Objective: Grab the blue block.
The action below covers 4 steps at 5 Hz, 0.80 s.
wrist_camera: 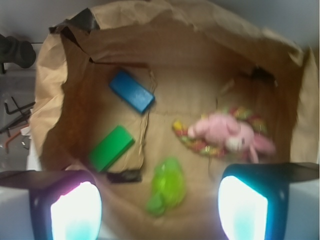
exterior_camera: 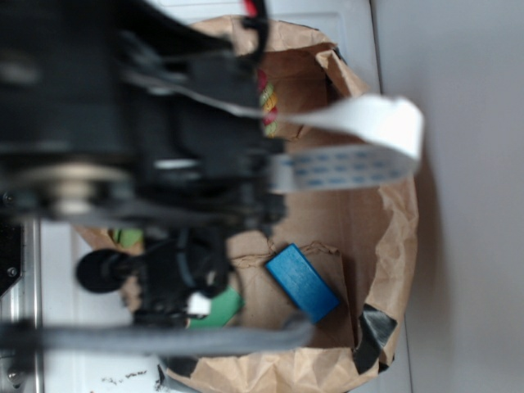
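Observation:
The blue block (wrist_camera: 132,90) lies flat on the brown paper bag's floor, upper left in the wrist view. It also shows in the exterior view (exterior_camera: 301,282), lower middle of the bag. My gripper (wrist_camera: 160,212) is open and empty, its two glowing fingers (wrist_camera: 76,212) wide apart at the bottom corners, above the bag. The blue block is well up and left of the gap between them. In the exterior view the arm (exterior_camera: 147,147) fills the left and hides the fingertips.
A green block (wrist_camera: 112,147) lies just below the blue one. A light green soft toy (wrist_camera: 167,186) sits between my fingers' line of sight. A pink plush (wrist_camera: 230,134) lies on a colourful ring at right. Crumpled paper bag walls (wrist_camera: 50,100) surround everything.

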### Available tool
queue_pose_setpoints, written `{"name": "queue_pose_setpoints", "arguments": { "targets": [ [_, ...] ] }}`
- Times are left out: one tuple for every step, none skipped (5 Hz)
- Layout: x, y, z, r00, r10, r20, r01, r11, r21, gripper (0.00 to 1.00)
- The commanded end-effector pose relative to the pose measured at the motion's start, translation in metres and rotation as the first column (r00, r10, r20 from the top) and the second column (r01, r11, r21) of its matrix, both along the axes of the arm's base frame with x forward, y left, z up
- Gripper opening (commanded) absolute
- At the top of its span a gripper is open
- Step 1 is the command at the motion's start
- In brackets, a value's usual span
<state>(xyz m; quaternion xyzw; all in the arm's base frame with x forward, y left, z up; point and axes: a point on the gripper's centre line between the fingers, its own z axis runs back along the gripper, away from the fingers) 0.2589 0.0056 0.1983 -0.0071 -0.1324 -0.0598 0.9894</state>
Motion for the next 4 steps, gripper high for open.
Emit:
{"name": "queue_pose_setpoints", "arguments": {
  "targets": [
    [0.043,0.012,-0.012,0.991,-0.127,0.029,0.124,0.989,0.079,1.00],
    [0.047,-0.003,-0.032,0.955,-0.295,0.013,0.292,0.950,0.111,1.00],
    [0.049,-0.013,-0.049,0.929,-0.370,-0.016,0.369,0.921,0.124,1.00],
    [0.047,-0.021,-0.067,0.910,-0.413,-0.040,0.414,0.902,0.123,1.00]
  ]
}}
